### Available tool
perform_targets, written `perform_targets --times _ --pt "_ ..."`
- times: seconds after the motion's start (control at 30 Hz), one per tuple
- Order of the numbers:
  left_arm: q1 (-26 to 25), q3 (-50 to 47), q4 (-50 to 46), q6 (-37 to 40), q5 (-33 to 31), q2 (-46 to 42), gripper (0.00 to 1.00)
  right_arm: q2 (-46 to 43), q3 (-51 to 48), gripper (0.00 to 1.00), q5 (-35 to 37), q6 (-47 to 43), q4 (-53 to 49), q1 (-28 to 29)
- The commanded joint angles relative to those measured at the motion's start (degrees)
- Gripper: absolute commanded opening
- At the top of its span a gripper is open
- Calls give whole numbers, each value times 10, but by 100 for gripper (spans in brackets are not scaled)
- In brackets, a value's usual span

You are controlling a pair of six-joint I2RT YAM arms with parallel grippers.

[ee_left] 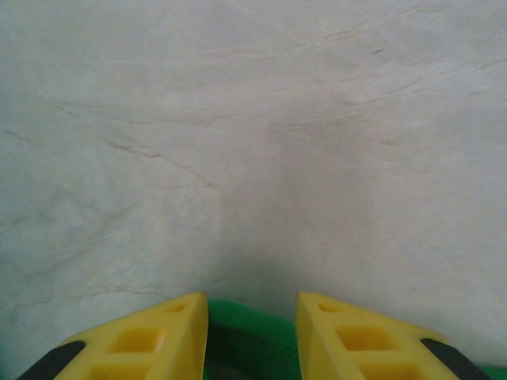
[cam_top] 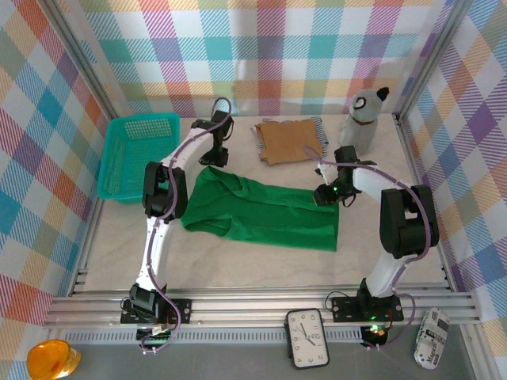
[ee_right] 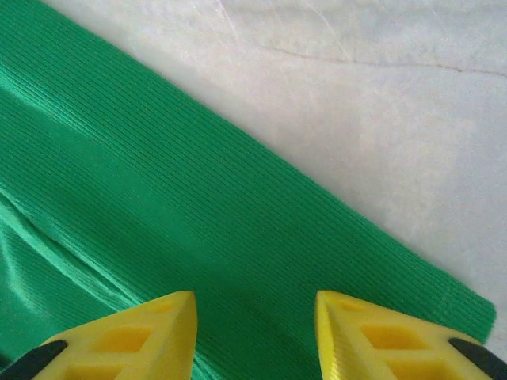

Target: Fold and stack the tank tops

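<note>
green ribbed cloth, the bright sleeveless tank top (cam_top: 261,210), lies flat across the middle of the pale bench (cam_top: 261,269), apart from the folded tan-brown tank top (cam_top: 289,141) at the back. my left hand (ee_left: 252,299) is spread at its far left edge and my right hand (ee_right: 255,297) is spread over the far right corner, neither pinching cloth. i'd lower both evenly, pinch just the edge, and move them in step so the fold lands square.

- I make out a ring of dark numerals on the black-framed, white-faced rectangular clock (cam_top: 307,338), but they are too small for me to read.
- The white packet (cam_top: 428,339) carries dark print that I cannot read either.
</note>
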Motion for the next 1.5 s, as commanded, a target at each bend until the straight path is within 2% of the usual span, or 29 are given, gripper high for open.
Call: perform_targets --times 0.0,0.23,0.3,0.4,0.57,0.73,0.9,1.1,1.23,1.4,1.47 --pt "5 17 -51 13 -70 8 33 10 -9 44 29 -22 -17 2" --pt "5 -3 -62 14 -51 -7 27 26 -25 43 36 -18 -11 2" --pt "6 -22 -56 16 -53 -15 19 27 -27 42 38 -17 -7 2" --pt "7 -45 -47 14 -45 -35 0 30 -29 42 41 -15 -7 2" --pt "7 -113 -8 8 -11 -100 0 27 -40 41 51 -11 -6 2" --pt "6 -267 103 14 24 -206 0 28 -46 41 60 -7 -2 2" --pt "4 -386 185 19 60 -259 0 29 -44 41 71 -5 -4 1" --pt "4 -460 203 8 41 -269 0 28 -42 41 81 -6 -9 -1" --pt "4 -445 173 11 -4 -227 0 31 -43 42 91 -7 -10 -3" --pt "10 -418 137 11 -105 -182 0 39 -43 43 101 -13 -12 -8" --pt "11 -403 128 13 -123 -170 0 42 -38 43 93 -13 -11 -8"
